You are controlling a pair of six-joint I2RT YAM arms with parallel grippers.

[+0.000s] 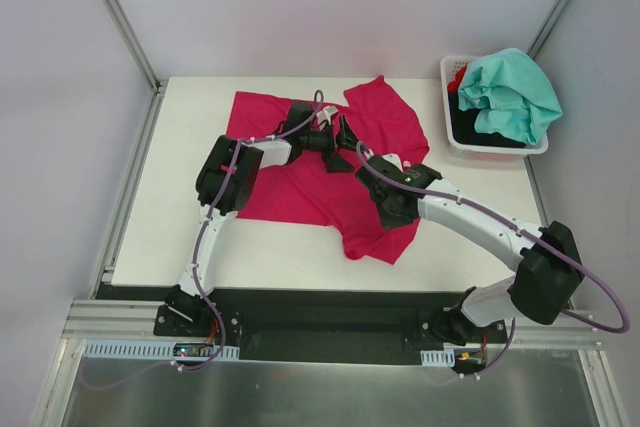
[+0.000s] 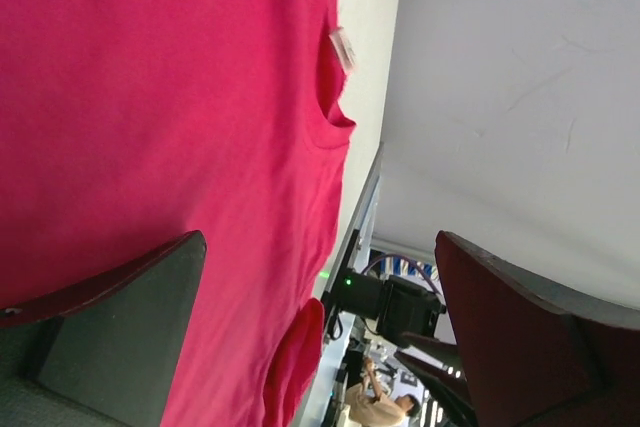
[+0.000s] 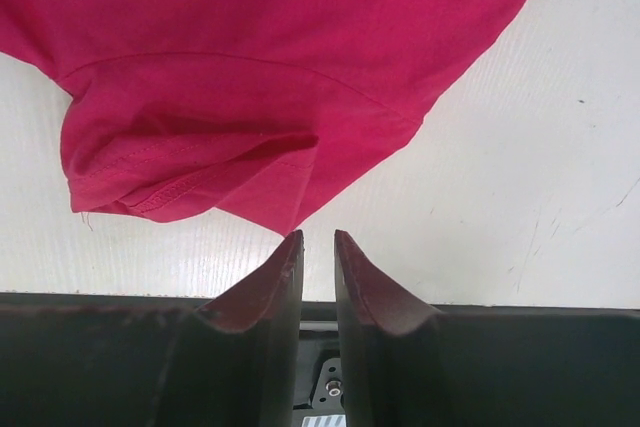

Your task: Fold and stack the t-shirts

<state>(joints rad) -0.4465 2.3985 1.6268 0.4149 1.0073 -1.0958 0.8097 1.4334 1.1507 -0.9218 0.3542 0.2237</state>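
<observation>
Nearest the arms' bases, the right gripper (image 3: 317,237) hangs over the white table (image 1: 180,237) with its fingers drawn almost together, a thin slit left between them; a folded corner (image 3: 190,172) of the magenta-pink t-shirt (image 1: 290,192) comes to a point right at one fingertip (image 3: 292,239), and whether the cloth is pinched there cannot be told. The t-shirt lies spread across the middle of the table, its near right part bunched and doubled over. Farther in, the left gripper (image 2: 318,237) hovers above the shirt's upper half with its fingers spread wide and nothing between them; its wrist view takes in the neck opening (image 2: 330,97) and the small white label (image 2: 343,47). At the far right corner stands a white basket (image 1: 450,72), close beside the spread shirt, with a teal-mint t-shirt (image 1: 510,92) heaped on top, black cloth (image 1: 480,132) beneath it and a bit of red (image 1: 458,77) at the rim
</observation>
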